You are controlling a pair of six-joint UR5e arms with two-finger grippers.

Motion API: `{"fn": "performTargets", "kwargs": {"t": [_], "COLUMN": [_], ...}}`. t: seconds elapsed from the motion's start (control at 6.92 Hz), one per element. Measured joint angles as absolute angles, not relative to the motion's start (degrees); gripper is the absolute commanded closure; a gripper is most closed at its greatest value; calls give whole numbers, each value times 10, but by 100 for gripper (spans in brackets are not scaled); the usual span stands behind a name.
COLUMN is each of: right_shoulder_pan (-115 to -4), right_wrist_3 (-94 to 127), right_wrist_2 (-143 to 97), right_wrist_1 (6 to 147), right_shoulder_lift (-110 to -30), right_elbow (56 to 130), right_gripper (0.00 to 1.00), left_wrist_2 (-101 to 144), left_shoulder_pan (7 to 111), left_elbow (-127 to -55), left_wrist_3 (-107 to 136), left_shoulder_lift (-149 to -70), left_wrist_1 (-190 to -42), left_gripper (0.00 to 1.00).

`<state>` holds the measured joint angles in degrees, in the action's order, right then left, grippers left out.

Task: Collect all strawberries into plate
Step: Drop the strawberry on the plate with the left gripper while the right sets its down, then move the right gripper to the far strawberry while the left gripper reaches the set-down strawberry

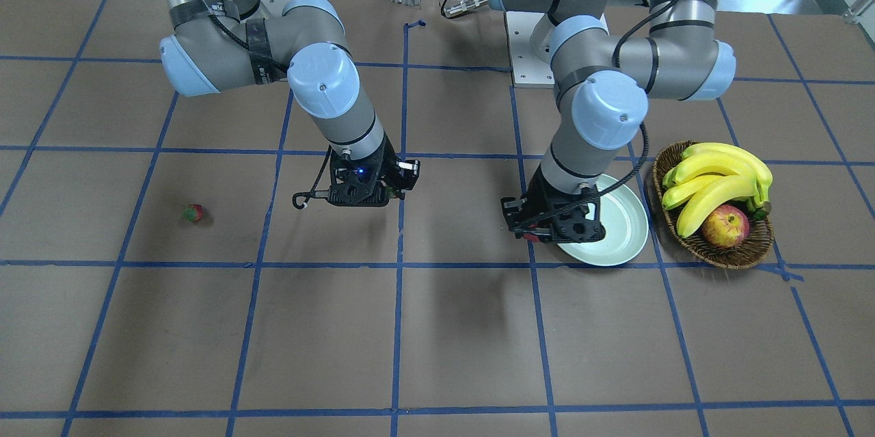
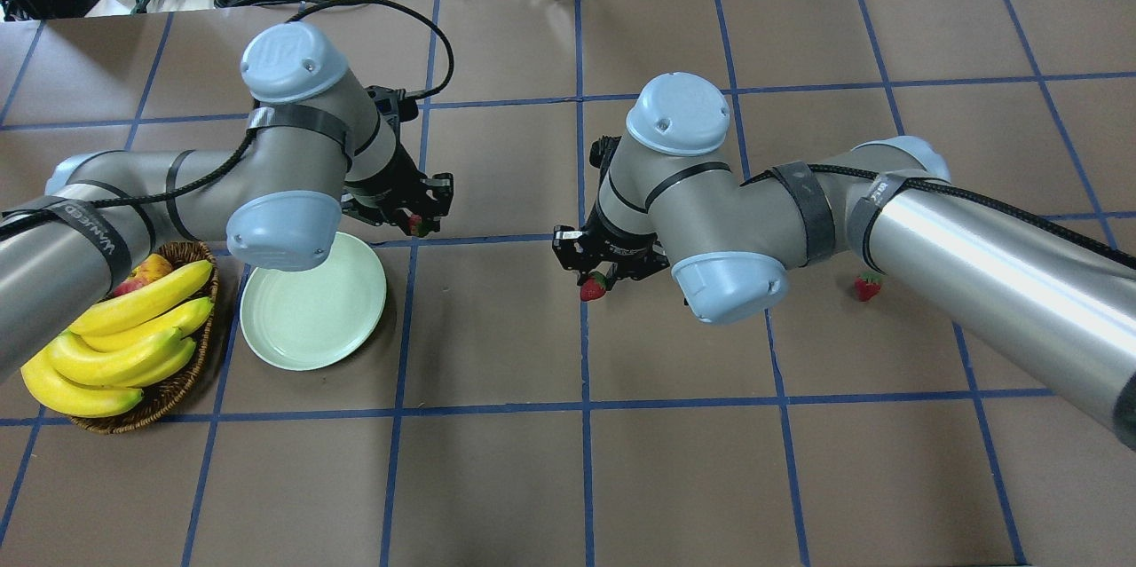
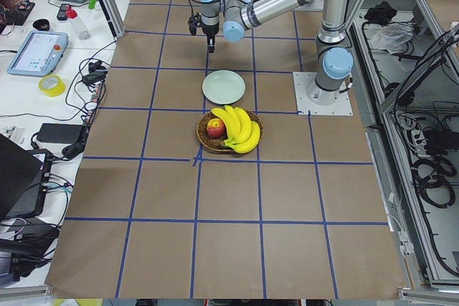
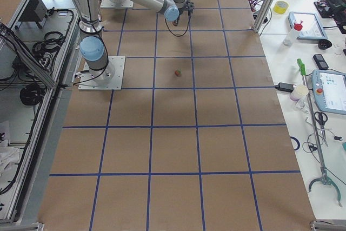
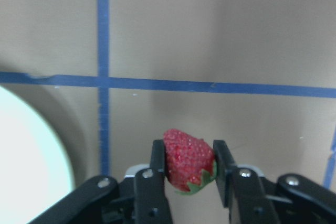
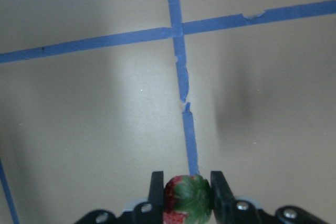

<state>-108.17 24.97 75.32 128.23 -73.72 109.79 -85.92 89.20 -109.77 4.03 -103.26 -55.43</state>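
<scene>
My left gripper (image 5: 188, 157) is shut on a strawberry (image 5: 184, 156), red with a green cap, held above the table just beside the rim of the pale mint plate (image 2: 312, 310). It also shows in the overhead view (image 2: 414, 223). My right gripper (image 6: 186, 188) is shut on a second strawberry (image 6: 185, 198) above a blue tape crossing near the table's middle (image 2: 593, 286). A third strawberry (image 2: 868, 285) lies on the table on my right side, clear of the right arm, and shows in the front view (image 1: 194, 213). The plate (image 1: 618, 235) holds nothing.
A brown wicker basket (image 2: 182, 381) with bananas (image 2: 115, 345) and an apple (image 1: 724, 226) stands right next to the plate on the robot's far left. Blue tape lines grid the brown table. Cables and gear lie beyond the table's far edge.
</scene>
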Motion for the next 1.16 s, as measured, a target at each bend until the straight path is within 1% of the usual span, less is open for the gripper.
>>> {"fn": "performTargets", "kwargs": {"t": [0.14, 0.29, 0.43, 0.58, 0.87, 1.01, 1.16], "right_shoulder_pan": [-1093, -1116, -1140, -1157, -1167, -1164, -1149], "right_wrist_3": [258, 267, 277, 284, 281, 266, 243], "right_wrist_2": [737, 730, 734, 741, 750, 768, 798], "right_wrist_1": [1291, 1303, 1313, 1318, 1316, 1305, 1279], "right_shoulder_lift": [-724, -697, -665, -646, -641, -655, -680], "right_elbow": [1084, 1063, 1045, 1035, 1029, 1028, 1028], "right_gripper": [100, 97, 40, 0, 0, 0, 0], "left_wrist_2": [-861, -863, -865, -865, -864, -864, -864], "left_shoulder_pan": [857, 833, 814, 790, 749, 742, 740], "left_elbow": [-1100, -1106, -1118, -1131, -1151, -1155, -1156], "left_wrist_3": [4, -32, -72, -105, -153, -168, -175], "left_shoulder_lift": [-1026, -1022, -1022, -1023, -1029, -1032, -1035], "left_wrist_1": [-562, -568, -569, -568, -561, -555, -552], "left_gripper": [100, 100, 100, 100, 100, 68, 15]}}
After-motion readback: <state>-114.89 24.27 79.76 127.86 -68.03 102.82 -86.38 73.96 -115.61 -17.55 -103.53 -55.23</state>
